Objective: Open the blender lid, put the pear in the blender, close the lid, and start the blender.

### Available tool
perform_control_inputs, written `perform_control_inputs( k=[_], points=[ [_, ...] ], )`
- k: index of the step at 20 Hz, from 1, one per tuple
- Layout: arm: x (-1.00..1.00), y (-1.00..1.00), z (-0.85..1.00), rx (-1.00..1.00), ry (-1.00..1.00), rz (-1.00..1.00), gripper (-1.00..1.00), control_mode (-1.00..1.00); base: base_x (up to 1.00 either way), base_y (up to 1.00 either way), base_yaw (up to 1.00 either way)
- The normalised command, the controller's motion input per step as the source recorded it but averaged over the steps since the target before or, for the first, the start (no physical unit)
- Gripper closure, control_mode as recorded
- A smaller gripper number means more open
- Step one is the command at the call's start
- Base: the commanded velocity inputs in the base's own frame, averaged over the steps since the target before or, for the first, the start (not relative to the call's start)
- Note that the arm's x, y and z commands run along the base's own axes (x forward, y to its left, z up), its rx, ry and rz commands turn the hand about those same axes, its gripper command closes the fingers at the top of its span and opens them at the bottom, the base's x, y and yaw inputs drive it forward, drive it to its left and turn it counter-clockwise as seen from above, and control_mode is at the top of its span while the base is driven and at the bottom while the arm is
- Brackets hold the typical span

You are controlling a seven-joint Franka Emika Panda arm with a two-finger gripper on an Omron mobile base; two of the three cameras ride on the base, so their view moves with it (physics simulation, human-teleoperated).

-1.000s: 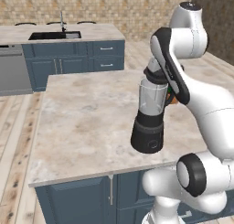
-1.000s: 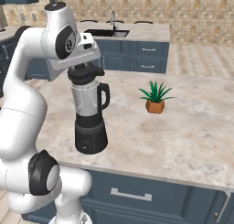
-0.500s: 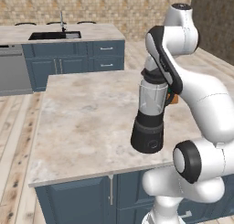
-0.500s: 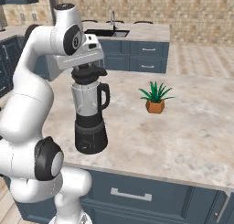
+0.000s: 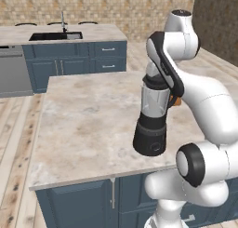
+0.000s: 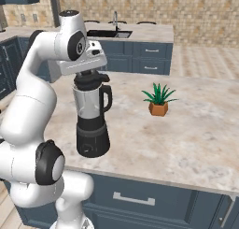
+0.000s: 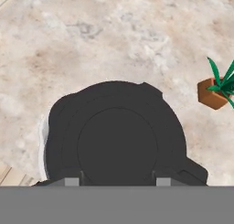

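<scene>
Overhead, the arm folds down — gripper point(image 7: 117, 182) spread, 2 fingertips flanking the blender lid point(image 7: 117, 141).

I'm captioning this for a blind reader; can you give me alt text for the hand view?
Seen from directly above, the round black blender lid sits between two small grey fingertips, over a beige marble counter, with a green potted plant at right.
</scene>
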Motion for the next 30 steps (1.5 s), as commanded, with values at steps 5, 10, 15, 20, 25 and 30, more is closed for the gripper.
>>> perform_control_inputs(
  k=[5,10,15,20,25,30],
  points=[
    [0.04,0.00,-0.13,0.00,0.01,0.07,1.00,-1.00,0.00,0.00,0.00],
    [0.11,0.00,-0.09,0.00,0.02,0.12,1.00,-1.00,0.00,0.00,0.00],
    [-0.15,0.00,0.00,0.01,0.00,0.15,1.00,-1.00,0.00,0.00,0.00],
    [-0.17,0.07,0.00,0.01,0.01,0.10,1.00,-1.00,0.00,0.00,0.00],
    [-0.04,0.09,-0.07,0.02,0.03,0.06,1.00,-1.00,0.00,0.00,0.00],
    [0.00,0.02,-0.21,0.02,0.05,0.05,1.00,-1.00,0.00,0.00,0.00]
  ],
)
